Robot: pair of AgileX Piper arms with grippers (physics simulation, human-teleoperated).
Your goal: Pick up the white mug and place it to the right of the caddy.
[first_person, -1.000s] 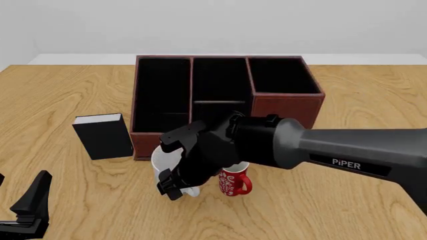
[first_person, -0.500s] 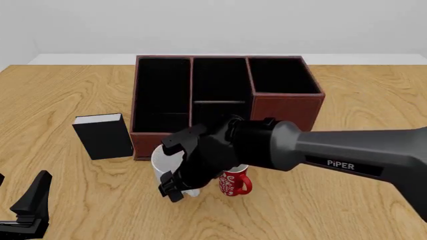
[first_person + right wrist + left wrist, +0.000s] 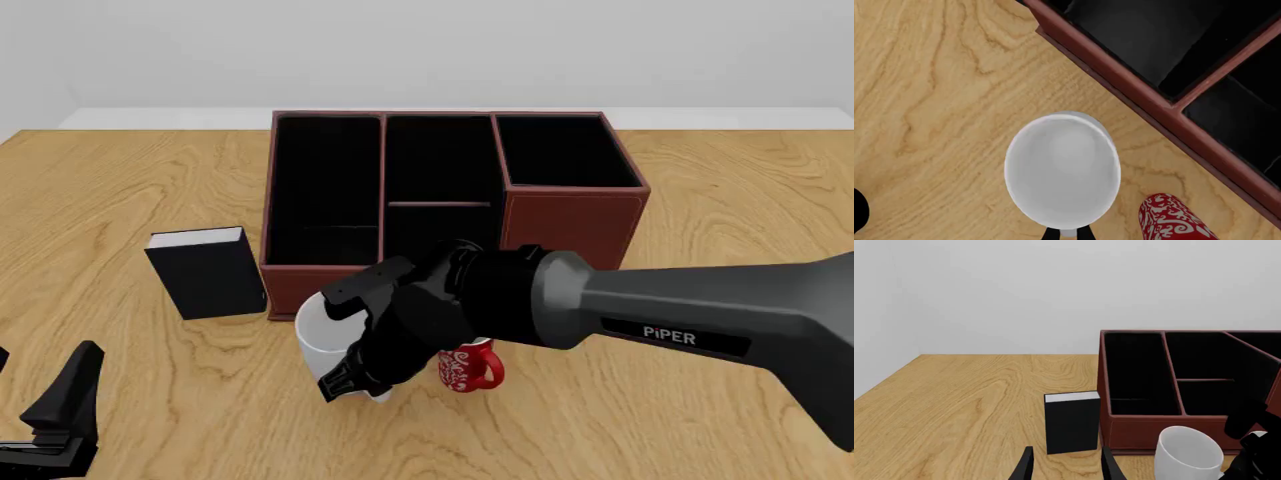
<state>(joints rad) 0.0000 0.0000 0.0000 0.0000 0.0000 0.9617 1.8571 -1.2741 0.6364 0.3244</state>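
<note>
Front: right gripper (image 3: 350,378) clamped on white mug (image 3: 315,331), tilted, just near of caddy (image 3: 571,214)'s left front, red mug (image 3: 467,367) beside it. Right wrist: mug mouth below the camera. Left wrist: left gripper (image 3: 1066,466) spread, idle. Grasp apparently made; carry right and placement remain.

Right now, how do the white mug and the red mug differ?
The white mug is plain glossy white; the red mug carries a white pattern. The white mug is tilted, with the right gripper at it; the red mug stands upright, untouched. Both sit in front of the caddy.
</note>
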